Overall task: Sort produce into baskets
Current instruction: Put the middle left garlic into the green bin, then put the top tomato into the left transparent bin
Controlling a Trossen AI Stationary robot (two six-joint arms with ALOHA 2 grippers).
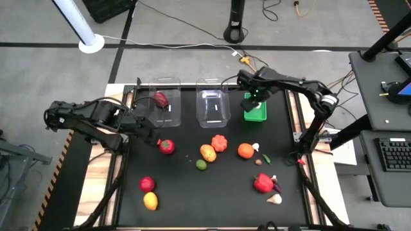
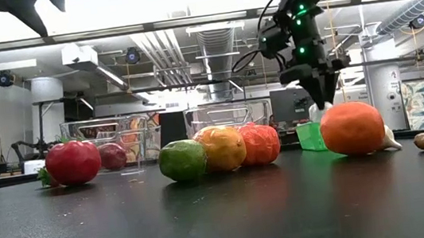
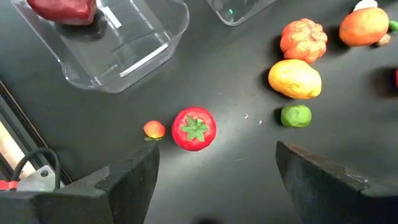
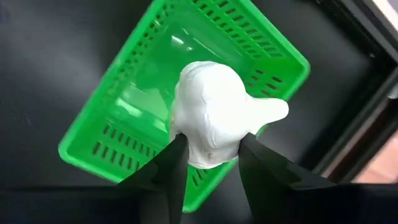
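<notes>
My right gripper (image 4: 211, 163) hangs over the green mesh basket (image 4: 124, 134), shut on a white garlic piece (image 4: 214, 115). In the high view it (image 1: 252, 100) stands above that basket (image 1: 255, 114) at the far right. My left gripper (image 3: 217, 186) hovers open above a red tomato (image 3: 194, 129) and a small orange-red piece (image 3: 154, 129); in the high view it (image 1: 154, 135) is just left of the tomato (image 1: 167, 146). One clear tub (image 1: 164, 106) holds a dark red piece (image 1: 160, 99). A second clear tub (image 1: 214, 106) stands beside it. My right gripper pinches the garlic's rounded bulb (image 4: 208, 152) between its two fingers. The fingers come from above, pointing down. The garlic is lifted clear over the green basket's open top, and its pointed tip (image 4: 277, 111) sticks out to one side.
Loose on the black mat lie an orange-red pumpkin (image 1: 219, 143), a yellow-orange fruit (image 1: 207, 153), a lime (image 1: 201, 165), an orange (image 1: 245, 150), a red pepper (image 1: 262, 183), a red apple (image 1: 147, 184) and a yellow lemon (image 1: 150, 201). Another white garlic (image 1: 274, 199) lies near right.
</notes>
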